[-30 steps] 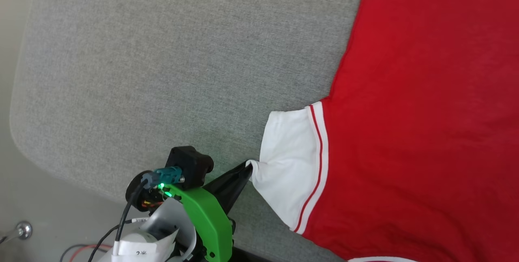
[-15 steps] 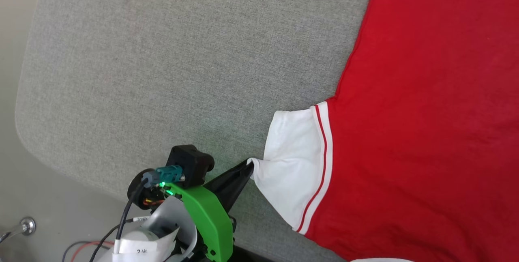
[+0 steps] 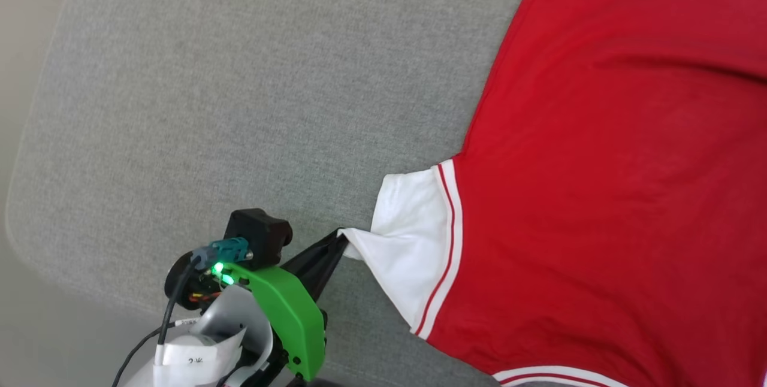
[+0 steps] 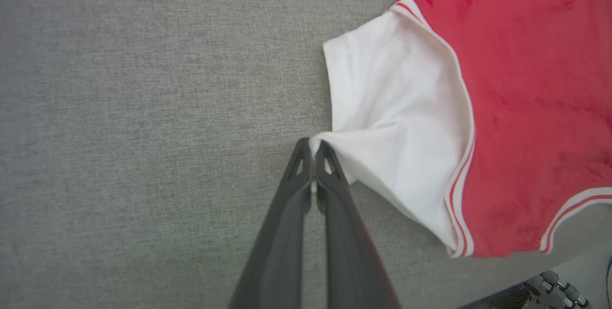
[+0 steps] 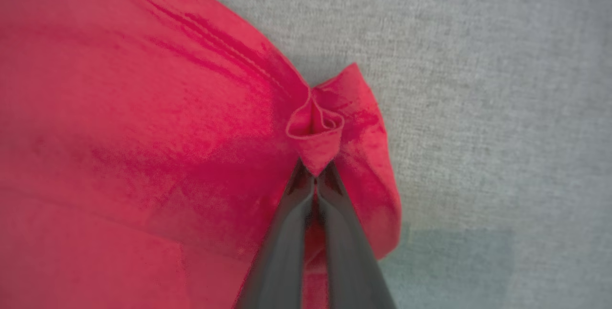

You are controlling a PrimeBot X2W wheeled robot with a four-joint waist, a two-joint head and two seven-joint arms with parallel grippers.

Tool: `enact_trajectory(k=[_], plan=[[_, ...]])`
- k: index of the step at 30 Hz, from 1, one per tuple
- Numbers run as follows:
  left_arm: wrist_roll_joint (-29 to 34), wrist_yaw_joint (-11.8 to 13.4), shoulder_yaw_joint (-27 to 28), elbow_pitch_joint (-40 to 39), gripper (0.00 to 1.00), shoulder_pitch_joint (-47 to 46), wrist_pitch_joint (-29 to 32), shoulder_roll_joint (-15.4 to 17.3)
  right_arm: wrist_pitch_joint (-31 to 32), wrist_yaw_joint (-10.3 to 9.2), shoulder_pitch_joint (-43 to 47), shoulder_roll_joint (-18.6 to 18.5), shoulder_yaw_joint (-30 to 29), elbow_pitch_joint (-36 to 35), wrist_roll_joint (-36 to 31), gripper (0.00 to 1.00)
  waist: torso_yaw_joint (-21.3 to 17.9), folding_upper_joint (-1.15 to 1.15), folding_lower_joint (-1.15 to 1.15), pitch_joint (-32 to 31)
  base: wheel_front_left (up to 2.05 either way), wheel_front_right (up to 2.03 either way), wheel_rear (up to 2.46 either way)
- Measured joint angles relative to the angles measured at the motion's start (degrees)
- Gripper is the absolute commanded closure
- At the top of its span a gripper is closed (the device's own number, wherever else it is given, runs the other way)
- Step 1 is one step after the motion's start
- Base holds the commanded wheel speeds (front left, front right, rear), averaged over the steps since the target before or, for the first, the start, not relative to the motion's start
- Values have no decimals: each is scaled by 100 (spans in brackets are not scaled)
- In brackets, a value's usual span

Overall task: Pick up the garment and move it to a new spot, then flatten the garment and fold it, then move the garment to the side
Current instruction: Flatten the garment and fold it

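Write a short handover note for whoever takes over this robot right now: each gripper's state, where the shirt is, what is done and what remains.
Left gripper: shut on the edge of the white short sleeve of the red jersey T-shirt with red-and-white striped trim.
Right gripper: shut on a bunched pinch of the shirt's red fabric near its edge.
Shirt: opened out on the grey fabric-covered surface, with a few wrinkles.
Done: both grips taken; the shirt is spread, not folded. Whether it has been moved to its new spot cannot be told.
Left: smooth it flat, fold it, move it to the side.
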Motion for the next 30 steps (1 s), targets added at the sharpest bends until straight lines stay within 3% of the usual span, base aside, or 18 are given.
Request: enact_trajectory(k=[14, 30], plan=[[-307, 199, 82, 291, 100, 520, -126, 27, -482, 0, 2302, 212, 159, -514, 716, 100, -645, 0, 0, -1267, 0, 0, 0], [-437, 296, 82, 667, 100, 876, -493, -130, -875, 0, 4686, 802, -573, -1578, 913, 100, -1323, 0, 0, -2280, 0, 0, 0]])
